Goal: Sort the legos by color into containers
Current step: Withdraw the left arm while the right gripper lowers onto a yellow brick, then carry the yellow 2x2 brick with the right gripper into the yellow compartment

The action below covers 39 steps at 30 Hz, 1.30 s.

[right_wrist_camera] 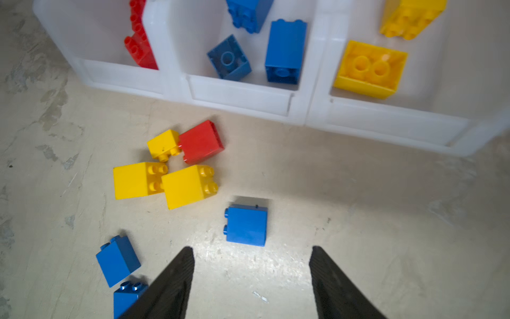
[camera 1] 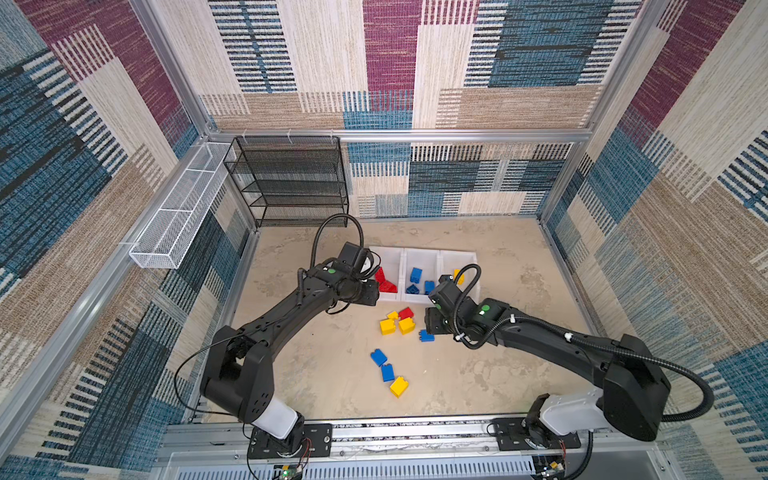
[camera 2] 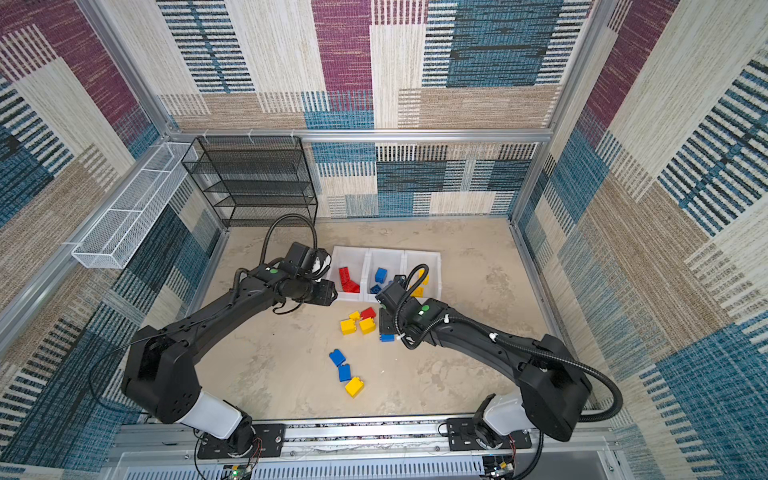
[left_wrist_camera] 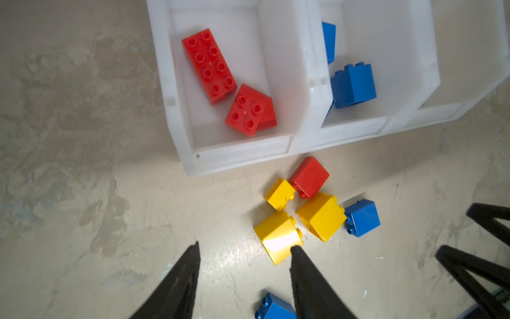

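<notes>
The left tool [left_wrist_camera: 245, 247] hangs over the bench [camera 1: 498, 374] just off the front corner of the left bin [left_wrist_camera: 242, 149], its two fingers spread with nothing between them. That bin is the first in a row of three white bins set side by side. It holds a long red brick [left_wrist_camera: 209, 66] with a square red brick [left_wrist_camera: 247, 113] at its end.

In front of the bins, a tight cluster lies on the bench. A small yellow brick [right_wrist_camera: 164, 145] sits against a loose red brick [right_wrist_camera: 201, 142], and two bigger yellow bricks [right_wrist_camera: 136, 181] sit side by side on the cluster's near side. All four are tipped onto their sides.

Closer to the robot's base, well apart from the cluster, two blue bricks [camera 1: 378, 357] and a single yellow brick [camera 1: 399, 386] form a short line.

The middle bin [right_wrist_camera: 240, 94] holds three blue bricks [right_wrist_camera: 285, 51]. A lone blue brick [right_wrist_camera: 246, 225] lies on its side on the bench, just right of the cluster. It is just ahead of the right tool [right_wrist_camera: 252, 248], whose fingers stand spread apart and hold nothing.

The right bin [right_wrist_camera: 400, 116] holds two yellow bricks [right_wrist_camera: 371, 69], one with its hollow underside up.
</notes>
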Motion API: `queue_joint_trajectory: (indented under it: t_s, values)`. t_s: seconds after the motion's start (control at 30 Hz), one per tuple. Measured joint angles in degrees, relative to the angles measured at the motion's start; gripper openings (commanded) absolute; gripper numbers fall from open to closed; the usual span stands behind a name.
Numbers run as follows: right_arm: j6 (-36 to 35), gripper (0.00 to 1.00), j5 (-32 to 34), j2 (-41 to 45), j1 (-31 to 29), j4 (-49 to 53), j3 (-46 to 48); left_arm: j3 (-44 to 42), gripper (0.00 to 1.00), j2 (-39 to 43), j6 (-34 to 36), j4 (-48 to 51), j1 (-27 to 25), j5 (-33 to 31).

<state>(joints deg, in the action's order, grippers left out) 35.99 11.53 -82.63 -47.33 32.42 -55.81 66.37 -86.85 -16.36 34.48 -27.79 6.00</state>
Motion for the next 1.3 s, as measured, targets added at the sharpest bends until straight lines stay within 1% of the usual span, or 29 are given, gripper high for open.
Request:
queue_joint_trajectory:
  t_s: [0.17, 0.33, 0.5, 0.63, 0.87, 0.97, 1.2, 1.3]
  values:
    - [-1.9, 0.69, -1.5, -7.5, -2.6, -1.2, -4.4, -8.4, 0.56, 7.7, -4.0, -1.6, 0.0, 0.2]
    - [-4.5, 0.69, -2.5, -13.6, -3.2, -2.3, -8.3, -15.1, 0.57, 14.3, -7.3, -2.4, 0.0, 0.2]
    - [-6.3, 0.68, -3.1, -18.1, -3.2, -2.7, -11.0, -19.8, 0.57, 19.2, -9.6, -3.0, 0.0, 0.1]
    - [-7.4, 0.64, -3.6, -20.9, -3.3, -2.8, -11.9, -22.1, 0.58, 21.7, -10.9, -3.0, 0.0, 0.1]
    - [-7.8, 0.49, -3.5, -23.1, -3.3, -2.7, -12.0, -23.5, 0.58, 22.8, -12.1, -3.0, 0.0, 0.1]
    - [-7.8, 0.45, -3.4, -23.1, -3.3, -2.9, -11.9, -23.6, 0.58, 22.8, -12.2, -3.0, 0.0, 0.1]
    - [-7.7, 0.4, -3.4, -22.3, -3.3, -3.6, -11.0, -24.0, 0.58, 23.3, -12.3, -3.0, 0.0, 0.2]
    - [-7.5, 0.4, -3.2, -20.3, -3.3, -3.4, -9.9, -24.2, 0.58, 23.7, -12.4, -3.0, 0.0, 0.2]
